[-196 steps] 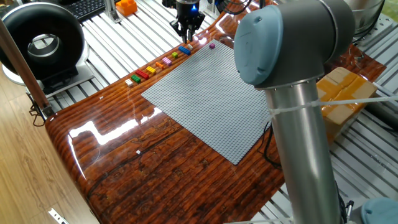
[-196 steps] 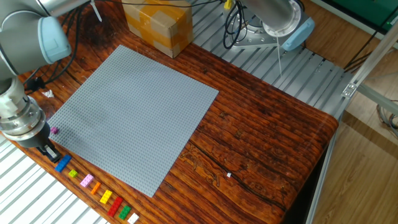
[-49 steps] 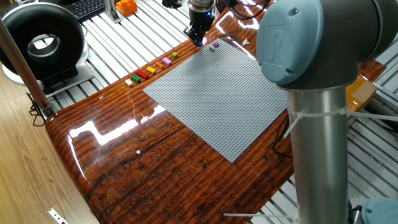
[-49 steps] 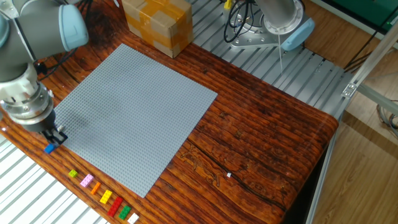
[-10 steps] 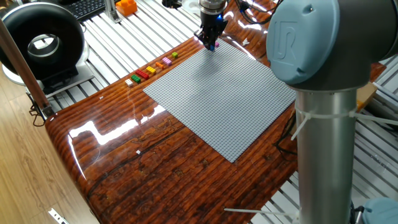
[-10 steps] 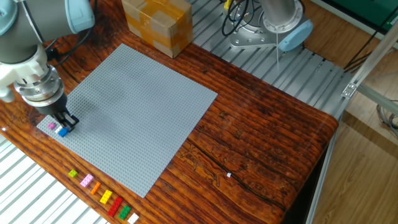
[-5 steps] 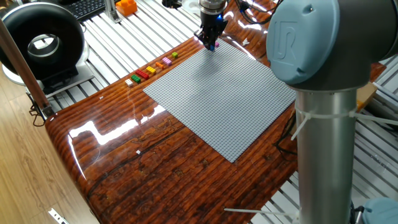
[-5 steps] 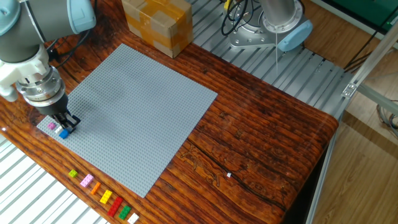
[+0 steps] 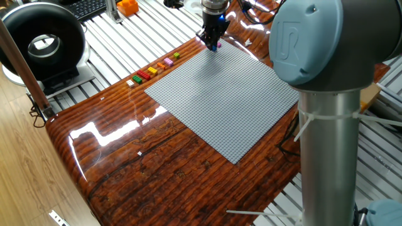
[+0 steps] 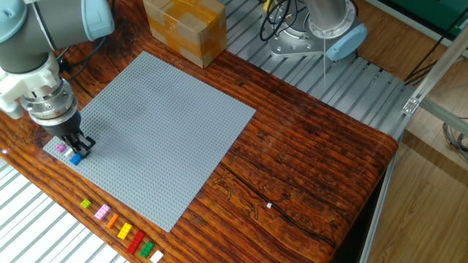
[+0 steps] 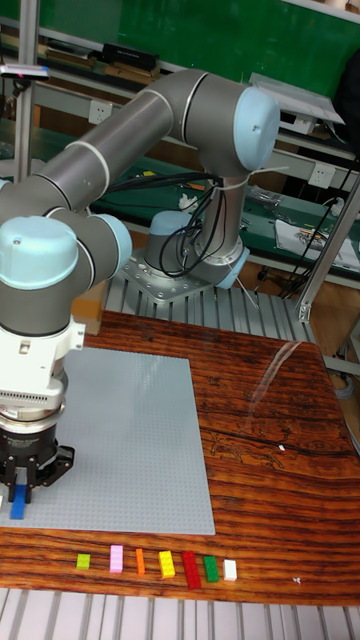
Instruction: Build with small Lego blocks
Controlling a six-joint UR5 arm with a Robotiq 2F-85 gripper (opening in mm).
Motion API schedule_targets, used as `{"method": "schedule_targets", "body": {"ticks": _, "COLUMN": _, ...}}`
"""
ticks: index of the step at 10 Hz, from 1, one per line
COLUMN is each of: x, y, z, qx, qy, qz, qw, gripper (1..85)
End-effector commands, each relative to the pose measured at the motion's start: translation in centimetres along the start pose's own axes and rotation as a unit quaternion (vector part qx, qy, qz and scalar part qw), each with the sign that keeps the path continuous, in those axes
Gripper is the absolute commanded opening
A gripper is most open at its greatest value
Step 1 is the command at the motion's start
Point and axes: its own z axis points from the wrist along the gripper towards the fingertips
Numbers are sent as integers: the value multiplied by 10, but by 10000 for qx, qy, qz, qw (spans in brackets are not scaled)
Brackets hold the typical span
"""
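Observation:
My gripper stands over the near-left corner of the grey baseplate, shut on a blue brick that sits low at the plate's surface. A small pink brick lies on the plate right beside it. In the tall fixed view the gripper has the blue brick showing below its fingers. In one fixed view the gripper partly hides the blue brick; the pink brick shows beside it. A row of small Lego blocks lies on the wood off the plate's edge.
A cardboard box stands beyond the plate's far corner. The arm's grey column fills the right of one fixed view. A black round device and an orange chunky object sit on the slatted bench behind the table.
The blue brick left the row on the wood and came onto the plate's corner beside the pink brick, held in the gripper. Over the last second almost nothing moved.

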Motion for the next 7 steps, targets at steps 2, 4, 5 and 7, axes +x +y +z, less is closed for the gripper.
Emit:
{"method": "schedule_targets", "body": {"ticks": 2, "x": -5, "y": 1, "z": 3, "qx": -71, "qy": -118, "qz": 64, "qw": 9999, "gripper": 10}}
{"method": "schedule_targets", "body": {"ticks": 4, "x": -3, "y": 3, "z": 2, "qx": -95, "qy": -112, "qz": 74, "qw": 9999, "gripper": 10}}
{"method": "schedule_targets", "body": {"ticks": 5, "x": -3, "y": 4, "z": 1, "qx": -141, "qy": -115, "qz": 94, "qw": 9998, "gripper": 10}}
{"method": "schedule_targets", "body": {"ticks": 7, "x": -7, "y": 4, "z": -1, "qx": -206, "qy": -166, "qz": 126, "qw": 9996, "gripper": 10}}
